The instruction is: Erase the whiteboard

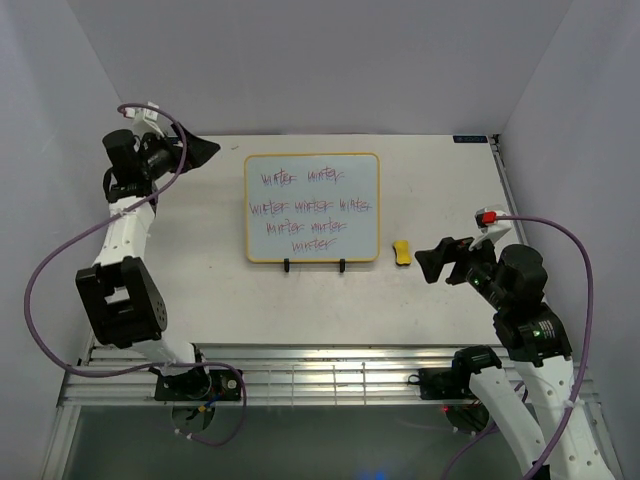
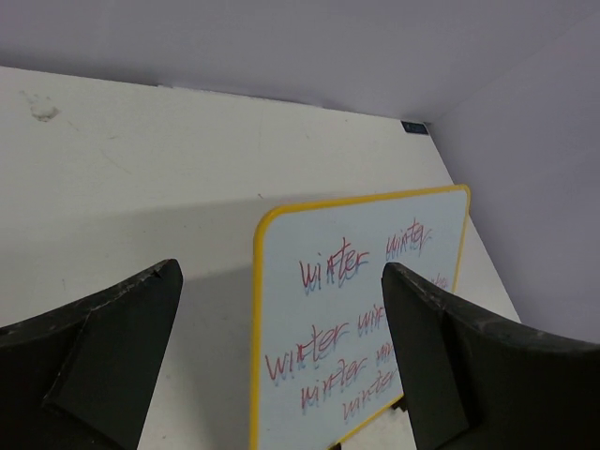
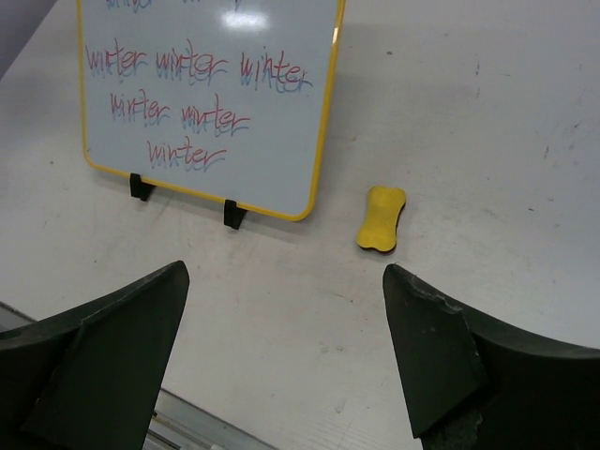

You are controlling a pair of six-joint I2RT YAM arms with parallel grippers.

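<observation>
2 black 2-finger grippers are spread wide and empty. The right gripper hangs near the small yellow waisted foam eraser, which lies flat on the white table just beside the lower right corner of the rectangular yellow-framed whiteboard. The board is propped mid-table with 4 rows of purple-red "winter". The left gripper hovers well off its far left corner. A low approach could shove the eraser against the frame. Unbraced, hard wiping would likely slide or topple the light board.

Lab robot cell — white walls, aluminium rails.
</observation>
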